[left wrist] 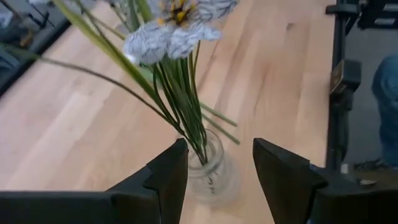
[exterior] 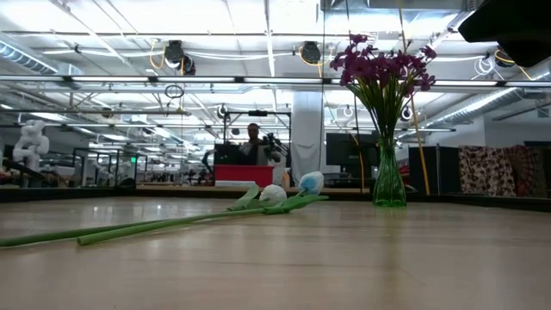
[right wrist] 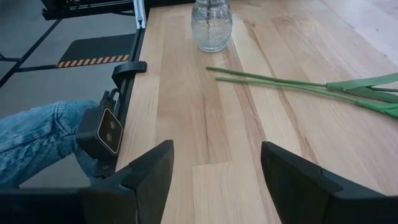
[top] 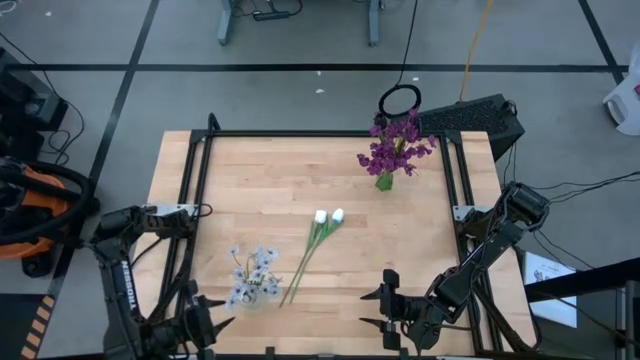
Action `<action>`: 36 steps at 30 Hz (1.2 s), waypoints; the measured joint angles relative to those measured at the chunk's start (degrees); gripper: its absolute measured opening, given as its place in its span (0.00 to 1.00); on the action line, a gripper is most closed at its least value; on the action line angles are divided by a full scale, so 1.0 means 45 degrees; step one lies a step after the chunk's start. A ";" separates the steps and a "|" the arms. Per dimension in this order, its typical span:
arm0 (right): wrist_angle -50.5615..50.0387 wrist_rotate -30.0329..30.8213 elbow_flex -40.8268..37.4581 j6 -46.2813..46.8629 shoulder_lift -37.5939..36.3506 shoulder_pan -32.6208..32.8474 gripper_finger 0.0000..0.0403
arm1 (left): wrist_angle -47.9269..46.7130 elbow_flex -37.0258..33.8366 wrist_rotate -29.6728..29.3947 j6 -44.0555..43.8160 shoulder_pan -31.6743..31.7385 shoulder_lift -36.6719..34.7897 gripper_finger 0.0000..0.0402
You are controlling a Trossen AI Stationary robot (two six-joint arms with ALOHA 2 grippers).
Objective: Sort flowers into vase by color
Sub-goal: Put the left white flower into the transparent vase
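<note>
Purple flowers stand in a green vase at the far right. Two white tulip-like flowers lie flat on the table's middle, buds toward the far edge. A pale blue sprig stands with its stems in a small clear vase near the front left. My left gripper is open just short of that vase, its fingers on either side of the line to it, touching nothing. My right gripper hangs open over the table near the front edge, right of the tulip stems.
A black frame runs along the table's edges. A person's leg in jeans shows beyond the table's near edge. Bare wood lies between the tulips and the green vase.
</note>
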 joint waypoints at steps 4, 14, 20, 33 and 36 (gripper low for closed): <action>0.0000 0.0000 0.0000 0.0039 0.0000 -0.0002 0.58 | -0.0005 0.0000 -0.0044 0.1069 0.0283 -0.0143 0.47; 0.0000 0.0000 0.0000 0.0035 0.0002 0.0000 0.58 | -0.0012 0.0398 -0.0329 0.2975 0.0353 -0.1454 0.47; 0.0001 0.0005 0.0000 0.0039 -0.0003 -0.0001 0.58 | -0.0029 0.0447 -0.2378 0.4231 0.0353 -0.2669 0.47; 0.0000 0.0044 0.0000 -0.0005 0.0002 -0.0005 0.58 | -0.0024 0.0437 -0.6615 0.7412 0.2611 -0.4482 0.47; 0.0000 0.0044 0.0000 0.0004 0.0001 0.0000 0.58 | -0.0025 0.0384 -0.8178 0.8626 0.3869 -0.4532 0.47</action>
